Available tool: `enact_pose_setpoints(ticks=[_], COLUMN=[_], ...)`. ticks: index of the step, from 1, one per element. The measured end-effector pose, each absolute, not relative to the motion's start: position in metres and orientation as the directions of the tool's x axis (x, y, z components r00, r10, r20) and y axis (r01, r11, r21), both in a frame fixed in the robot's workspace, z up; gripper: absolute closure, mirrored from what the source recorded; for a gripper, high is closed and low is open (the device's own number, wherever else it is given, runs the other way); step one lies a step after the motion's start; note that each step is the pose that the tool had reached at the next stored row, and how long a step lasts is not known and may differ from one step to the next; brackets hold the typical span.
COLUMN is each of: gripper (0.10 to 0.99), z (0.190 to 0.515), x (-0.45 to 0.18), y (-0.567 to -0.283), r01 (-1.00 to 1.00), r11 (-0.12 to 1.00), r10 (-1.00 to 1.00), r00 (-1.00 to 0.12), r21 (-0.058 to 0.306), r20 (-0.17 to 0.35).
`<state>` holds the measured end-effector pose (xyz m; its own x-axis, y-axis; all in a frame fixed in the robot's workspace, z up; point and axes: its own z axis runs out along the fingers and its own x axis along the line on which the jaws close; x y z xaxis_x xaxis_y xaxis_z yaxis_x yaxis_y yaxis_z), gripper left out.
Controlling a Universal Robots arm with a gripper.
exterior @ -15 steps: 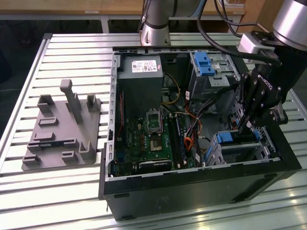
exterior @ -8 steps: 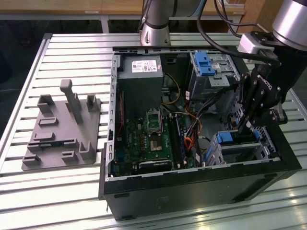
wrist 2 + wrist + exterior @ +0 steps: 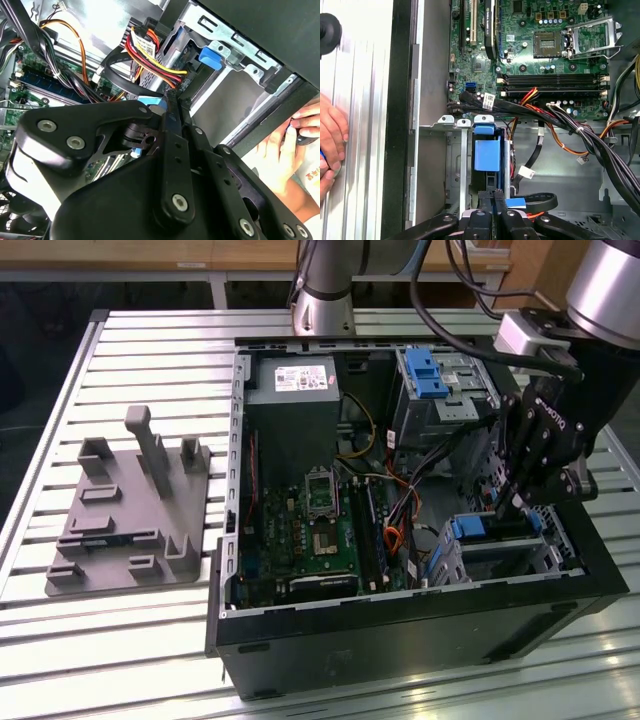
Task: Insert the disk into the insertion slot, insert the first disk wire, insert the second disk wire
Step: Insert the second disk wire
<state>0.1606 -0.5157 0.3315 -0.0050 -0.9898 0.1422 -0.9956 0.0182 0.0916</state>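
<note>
Closing state: the black fingers [image 3: 486, 200] of the gripper [image 3: 495, 197] stand pressed together with no gap visible between them in the first wrist view; I cannot tell whether anything thin is pinched there.
Fingertips: they point down at the rear end of the disk, just beside a black flat cable with a small blue plug [image 3: 516, 202]. Whether tip and plug touch is unclear.
Disk: the silver hard drive in its bright blue plastic carrier frame [image 3: 486, 155] already sits upright inside the cage, its blue handle near the cage mouth.
Insertion slot: the boxy silver sheet-metal drive cage [image 3: 455, 121] holds the disk; in the exterior view it stands in the case corner at that view's lower right, under the gripper.
Step in hand: judging by the seated disk and the plug lying loose, the first step looks finished and the first wire is being worked on.
What this step calls for: the plug must meet the disk's socket squarely, and the bundle of red, yellow and black wires [image 3: 570, 127] crowds the approach.
Further out: green motherboard [image 3: 545, 50] beyond the cage; a second bay with a blue latch [image 3: 425, 375] at the far end of the case.
Outside the case: a person's hand [image 3: 330, 142] rests on the slatted table.
</note>
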Motion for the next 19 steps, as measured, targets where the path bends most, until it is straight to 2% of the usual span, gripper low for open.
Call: enact_pose_setpoints(ticks=[12,19], gripper=[0.941,0.941], z=[0.329,0.341], x=[0.161,0.161], y=[-0.516,-0.516], r01=[-0.996,-0.996], r11=[0.017,0.017], r10=[-0.99,-0.99], r00=[-0.004,-0.004], r21=[0.092,0.092], r20=[0.141,0.141])
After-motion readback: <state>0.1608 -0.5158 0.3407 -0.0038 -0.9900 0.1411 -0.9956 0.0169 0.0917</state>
